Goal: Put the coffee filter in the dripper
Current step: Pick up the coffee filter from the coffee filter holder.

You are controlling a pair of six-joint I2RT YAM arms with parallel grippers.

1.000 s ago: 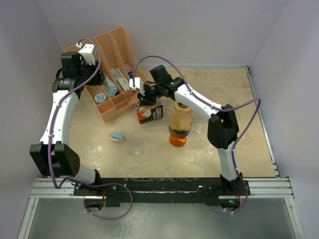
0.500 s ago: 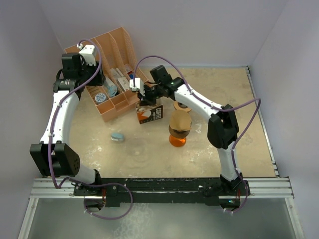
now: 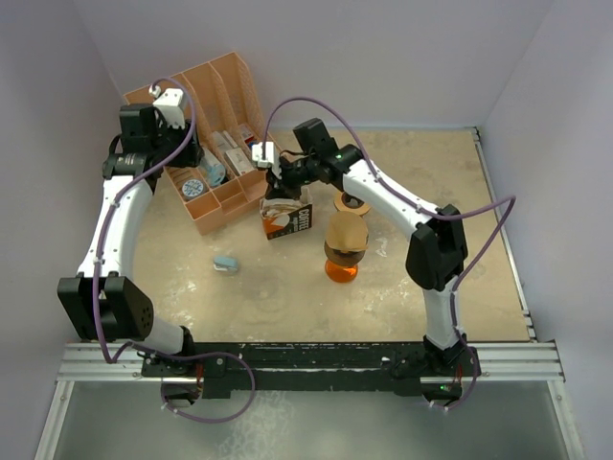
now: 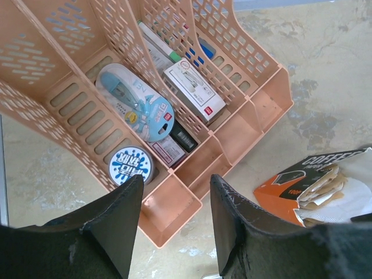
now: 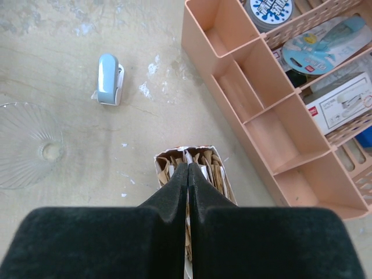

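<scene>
The table (image 3: 431,192) has a pale beige, marbled top with whitish scuffs; plain white walls close it in at the left, back and right; a metal rail runs along the near edge under both arm bases.

At back left a peach organizer (image 3: 239,81) stands slantwise; its slots hold a round tin (image 4: 131,164) with a blue label, a blue-and-white dispenser (image 4: 136,99) and a white carton (image 4: 195,90). The left gripper (image 4: 174,186) hangs above the organizer's near compartments, fingers spread apart with nothing between them.

Nearer the front lies a small blue item (image 3: 226,264) on bare table. In the right wrist view a clear ribbed dripper (image 5: 29,145) sits on the table, apart from the blue item and left of the box.

Mid-table, just beside the organizer's right corner, stands an orange box (image 3: 287,218), open at the top, with brown filters (image 5: 218,168) packed upright inside. The right gripper (image 5: 186,165) points down into that opening; its fingers are pressed together, tips among the filter edges; whether a sheet is pinched between them cannot be told. The filters are thus in the box, directly at the fingertips, and well apart from the dripper.

Right of the box stands an orange vessel (image 3: 342,268) with a brown top (image 3: 346,233).
</scene>
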